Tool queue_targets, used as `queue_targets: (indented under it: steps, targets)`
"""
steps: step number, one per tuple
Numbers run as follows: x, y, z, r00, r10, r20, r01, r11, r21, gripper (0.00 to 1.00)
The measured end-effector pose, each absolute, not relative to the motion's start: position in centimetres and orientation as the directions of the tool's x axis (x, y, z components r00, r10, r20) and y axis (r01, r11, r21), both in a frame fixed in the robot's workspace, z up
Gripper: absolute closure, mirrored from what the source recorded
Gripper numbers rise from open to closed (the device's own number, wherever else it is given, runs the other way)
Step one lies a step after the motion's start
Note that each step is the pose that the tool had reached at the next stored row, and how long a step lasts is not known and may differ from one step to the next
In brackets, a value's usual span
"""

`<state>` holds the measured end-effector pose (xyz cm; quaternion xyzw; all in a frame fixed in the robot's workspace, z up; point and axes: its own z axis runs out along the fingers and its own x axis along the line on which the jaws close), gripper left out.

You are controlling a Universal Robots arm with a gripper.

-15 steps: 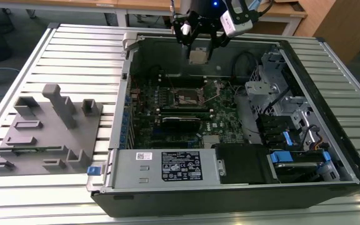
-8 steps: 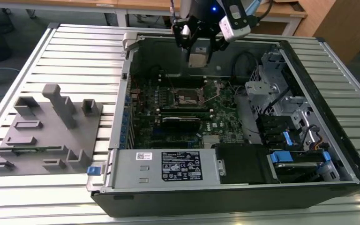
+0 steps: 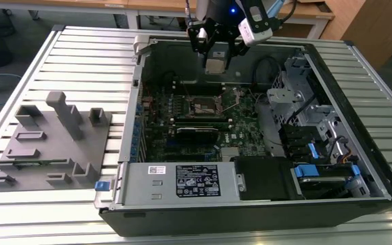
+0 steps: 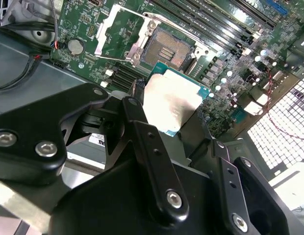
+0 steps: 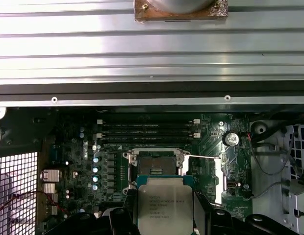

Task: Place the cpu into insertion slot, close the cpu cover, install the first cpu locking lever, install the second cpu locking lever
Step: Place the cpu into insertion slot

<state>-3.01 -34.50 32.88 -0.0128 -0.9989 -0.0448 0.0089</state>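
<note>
First, at the exterior view's left, a grey fixture block (image 3: 49, 140) with upright posts sits on the ribbed metal table (image 3: 80, 56), near its left edge and just beside the open computer case (image 3: 250, 214). The case lies on its side across the table's middle and right. Along the case's near edge is a silver power supply (image 3: 175, 181). Right of it, in the near right corner, are drive bays with blue tabs (image 3: 322, 171). The motherboard (image 3: 244, 130) covers the case floor toward the far edge. The socket (image 3: 206, 105) sits near the board's centre, open, with its contacts bare. The gripper (image 3: 216, 64) hangs over the case's far edge, well above the board, jaws drawn in narrow and holding the cpu (image 3: 214, 65) by two opposite sides. In the second wrist view the black fingers (image 4: 142, 132) flank the cpu (image 4: 174, 100), its silver top facing the camera and a green rim showing. The socket lies beyond it, apart from it. The cpu cover (image 4: 104, 36) is swung open off the socket to one side, green board showing through its window. A coin cell (image 4: 75, 46) sits just beside the cover. In the first wrist view the memory slots (image 5: 147, 129) run beyond the socket, and a thin lever rod (image 5: 206, 157) stands out from the socket's side.
</note>
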Motion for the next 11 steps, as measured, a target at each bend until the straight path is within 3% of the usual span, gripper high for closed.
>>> queue_targets:
  steps: [11]
  targets:
    - [-3.01,-34.5,32.57,-1.0,0.025,0.018,0.026,0.996,0.089,0.46]
